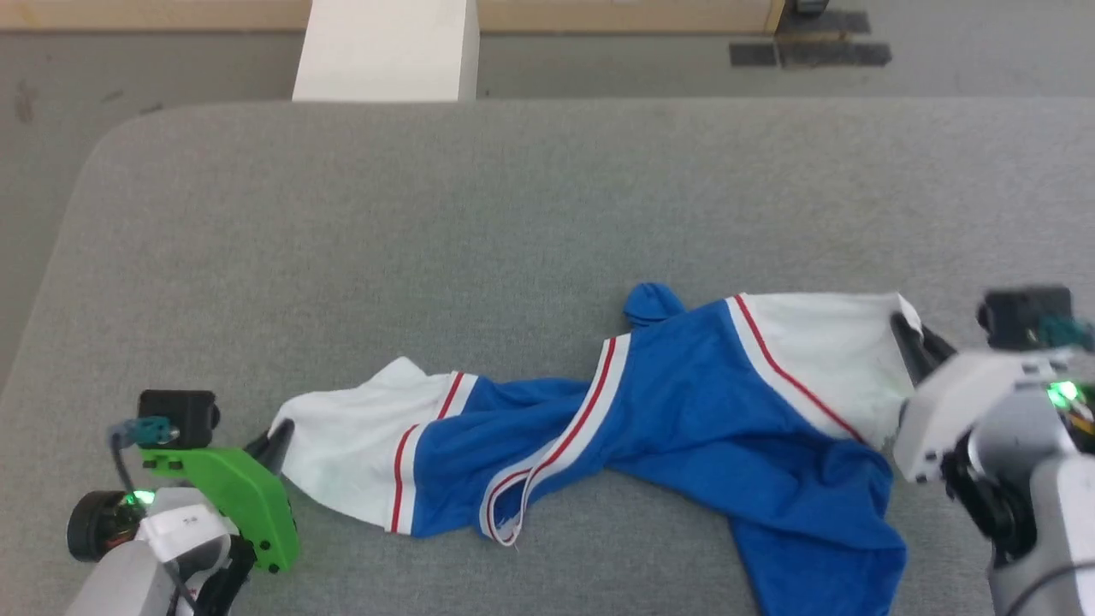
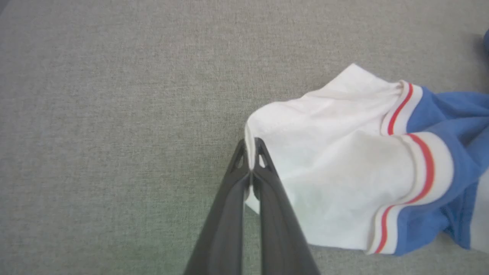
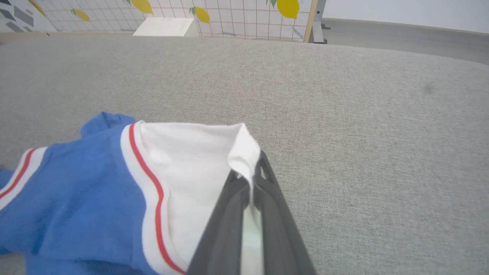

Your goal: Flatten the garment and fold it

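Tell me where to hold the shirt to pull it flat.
By the outer edges of the white left sleeve and right sleeve, each from its own side: the shirt lies crosswise, bunched in the middle, sleeves at its ends. The left hand and right hand are shut on those edges.

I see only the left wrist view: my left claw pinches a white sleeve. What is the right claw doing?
Observer: The right claw is shut on the opposite white sleeve of the royal-blue knit T-shirt.
Operator: Is the shirt flat between the claws?
Observer: No. Its blue middle is twisted, with a red-striped white band looped across it.
Operator: Are both sleeves level?
Observer: No; in the head view the right claw's sleeve lies farther from the robot.
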